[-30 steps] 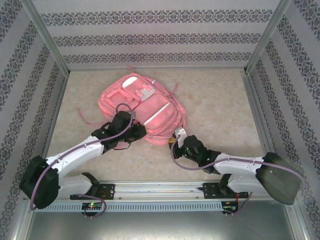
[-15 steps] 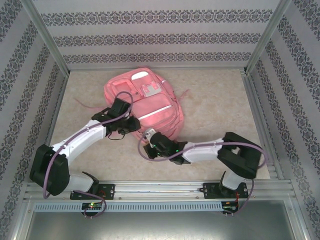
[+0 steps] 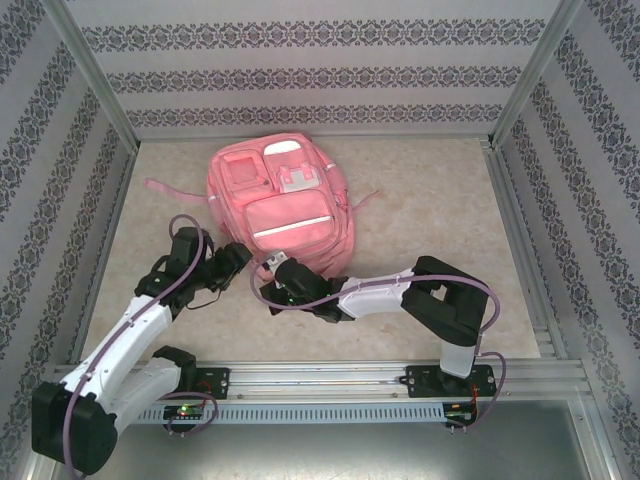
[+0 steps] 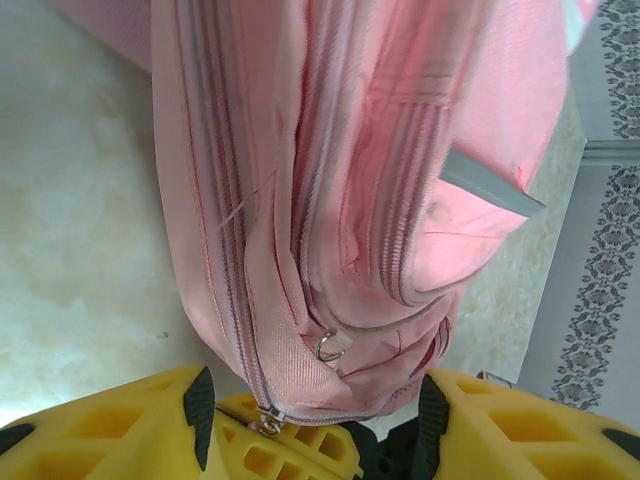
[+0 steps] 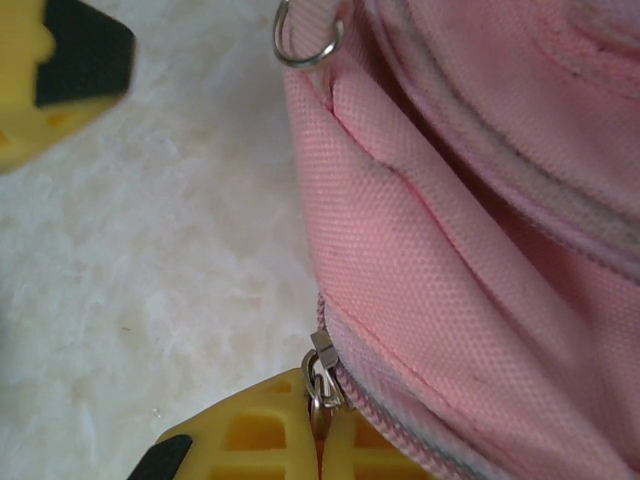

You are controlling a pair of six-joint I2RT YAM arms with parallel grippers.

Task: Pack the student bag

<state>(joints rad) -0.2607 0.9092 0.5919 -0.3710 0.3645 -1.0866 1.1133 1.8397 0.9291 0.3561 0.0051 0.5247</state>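
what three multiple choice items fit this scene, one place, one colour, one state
1. Where on the table lies the large pink fabric backpack? A far middle B near right corner C left wall
2. Colour of its front stripe? A white B blue C black
3. The right tool is? A wide open B shut on the metal zipper pull C gripping a strap
1 A, it lies centred, toward the far edge; 2 A, the stripe shows white from above; 3 B, the pull sits between closed fingers.

Bright, even light — student bag shows clearly.
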